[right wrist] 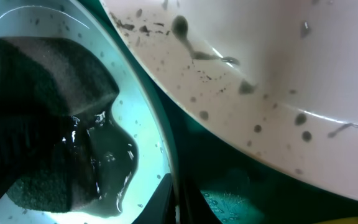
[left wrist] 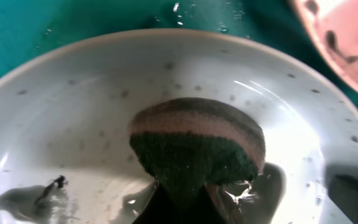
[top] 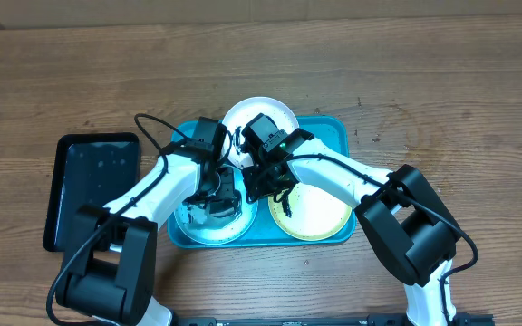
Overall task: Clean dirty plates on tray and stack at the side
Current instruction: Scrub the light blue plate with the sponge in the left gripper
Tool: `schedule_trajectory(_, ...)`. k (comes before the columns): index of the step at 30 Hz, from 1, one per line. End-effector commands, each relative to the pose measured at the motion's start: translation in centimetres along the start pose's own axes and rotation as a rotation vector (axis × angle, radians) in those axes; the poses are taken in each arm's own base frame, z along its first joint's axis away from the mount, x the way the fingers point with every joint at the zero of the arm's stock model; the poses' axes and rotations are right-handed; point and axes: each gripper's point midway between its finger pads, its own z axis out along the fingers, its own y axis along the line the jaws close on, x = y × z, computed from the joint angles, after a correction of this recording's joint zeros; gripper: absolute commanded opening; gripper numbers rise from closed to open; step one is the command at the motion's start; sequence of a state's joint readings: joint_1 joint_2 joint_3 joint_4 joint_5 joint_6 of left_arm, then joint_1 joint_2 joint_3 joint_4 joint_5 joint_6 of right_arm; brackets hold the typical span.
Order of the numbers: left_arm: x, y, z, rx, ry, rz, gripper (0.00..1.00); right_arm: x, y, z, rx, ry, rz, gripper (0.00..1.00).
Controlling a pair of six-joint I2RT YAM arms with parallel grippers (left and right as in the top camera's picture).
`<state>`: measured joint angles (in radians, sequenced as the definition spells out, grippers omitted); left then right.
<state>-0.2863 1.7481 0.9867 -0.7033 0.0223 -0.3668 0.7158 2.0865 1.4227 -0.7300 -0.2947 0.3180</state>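
The table [top: 442, 81] carries the turquoise tray [top: 332, 134], which lies under both tools. The wet light blue plate [top: 193, 228] sits directly beneath the left tool [top: 217, 199], which is clamped on a sponge [left wrist: 197, 146] pressed into it. The smeared white plate [top: 261, 113] lies just ahead of the right tool [top: 263, 186], and the yellow-green plate [top: 320, 213] lies to its right. That tool is closed; what it grips cannot be told.

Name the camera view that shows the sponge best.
Left wrist: the sponge fills the centre, on the wet plate. Right wrist catches its dark side at the left; overhead, the left gripper mostly covers it.
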Motion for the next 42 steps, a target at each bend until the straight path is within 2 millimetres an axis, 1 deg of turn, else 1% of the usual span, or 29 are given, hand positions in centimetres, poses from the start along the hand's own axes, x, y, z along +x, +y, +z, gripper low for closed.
schedule_trajectory(1,1.7,6.5,2.1,-0.316,0.063,-0.025,0.04,0.3,-1.0,0.2,0.039,0.008,0.003,0.05)
schedule_trajectory(3,1.9,8.4,1.5,-0.416,0.065,-0.018,0.04,0.3,-1.0,0.2,0.039,0.008,0.003,0.04)
schedule_trajectory(5,2.2,9.8,0.7,-0.500,0.070,-0.005,0.04,0.3,-1.0,0.2,0.038,0.007,0.002,0.04)
schedule_trajectory(9,2.6,11.6,-0.5,-0.611,0.085,0.022,0.04,0.2,-0.9,0.2,0.036,0.001,0.000,0.05)
schedule_trajectory(12,2.5,11.8,-1.0,-0.628,0.092,0.027,0.04,0.2,-0.9,0.2,0.036,0.001,0.000,0.04)
schedule_trajectory(17,1.7,11.1,-2.2,-0.609,0.103,0.027,0.04,0.2,-0.9,0.2,0.036,0.001,0.000,0.05)
schedule_trajectory(20,1.3,9.1,-2.7,-0.505,0.134,0.008,0.04,0.1,-0.9,0.2,0.036,0.000,0.000,0.04)
schedule_trajectory(23,1.4,5.0,-2.4,-0.270,0.187,-0.023,0.04,0.1,-0.9,0.2,0.035,-0.002,0.000,0.05)
schedule_trajectory(27,1.8,-0.5,-2.0,0.053,0.238,0.022,0.04,0.1,-0.9,0.2,0.035,-0.003,0.000,0.05)
schedule_trajectory(29,2.0,-1.9,-2.0,0.133,0.250,0.021,0.04,0.1,-0.9,0.2,0.035,-0.003,0.000,0.05)
schedule_trajectory(30,2.2,-2.0,-1.9,0.140,0.254,0.020,0.04,0.1,-0.9,0.2,0.035,-0.003,0.000,0.05)
schedule_trajectory(33,2.8,-1.7,-1.3,0.136,0.265,0.018,0.04,0.1,-0.9,0.2,0.035,-0.003,-0.001,0.05)
schedule_trajectory(36,3.8,-1.1,-0.3,0.117,0.277,0.017,0.04,0.1,-0.9,0.2,0.035,-0.003,-0.001,0.05)
schedule_trajectory(38,4.5,0.2,0.5,0.053,0.282,0.008,0.04,0.1,-0.9,0.2,0.035,-0.003,-0.001,0.05)
schedule_trajectory(42,5.2,4.4,1.0,-0.169,0.267,0.002,0.04,0.1,-0.9,0.2,0.035,-0.003,-0.001,0.05)
